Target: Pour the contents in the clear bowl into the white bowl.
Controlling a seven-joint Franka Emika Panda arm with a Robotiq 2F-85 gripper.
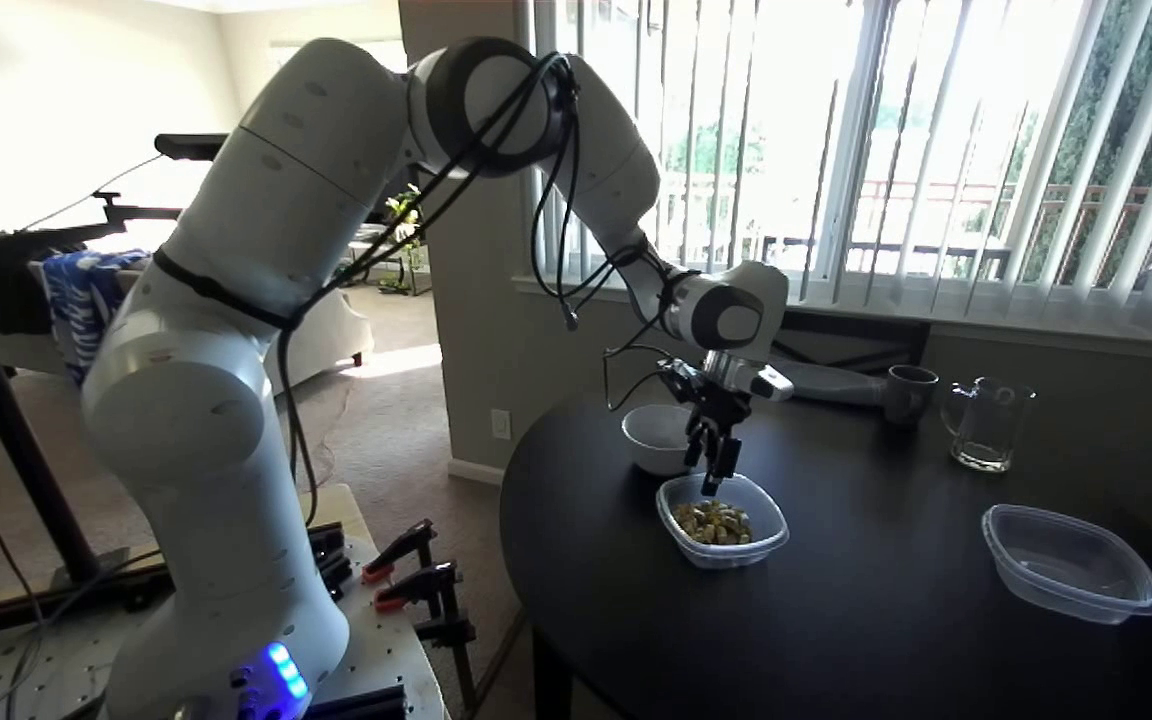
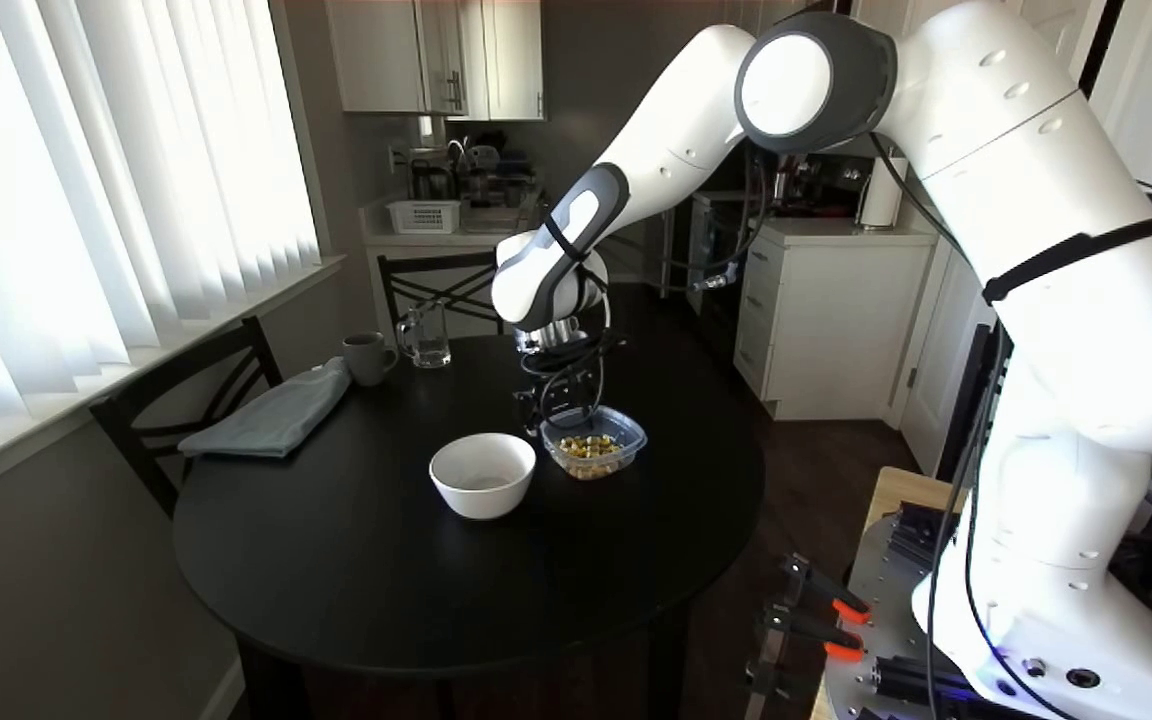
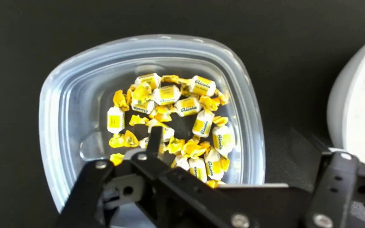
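Note:
The clear bowl (image 1: pixel 726 559) is see-through with a rounded-square rim and stands on the dark table; it shows in an exterior view (image 2: pixel 634 440) and the wrist view (image 3: pixel 54 117). It holds the contents (image 3: pixel 188 107), yellow and white wrapped candies, also visible in both exterior views (image 1: pixel 714 523) (image 2: pixel 588 450). The white bowl (image 2: pixel 481 500) stands upright beside it, also in view here (image 1: pixel 656 445) and cut off in the wrist view (image 3: pixel 364 104). My gripper (image 3: pixel 235 139) is open, pointing down (image 1: pixel 712 472) (image 2: pixel 536 415). One finger is over the candies, the other outside the rim towards the white bowl. Contact cannot be told.
Another see-through container (image 1: pixel 1071 565) sits at the table's far side. A glass mug (image 1: pixel 986 430), a grey mug (image 2: pixel 366 358) and a folded cloth (image 2: pixel 276 412) stand or lie near the window edge. Chairs (image 2: pixel 221 375) stand around the table.

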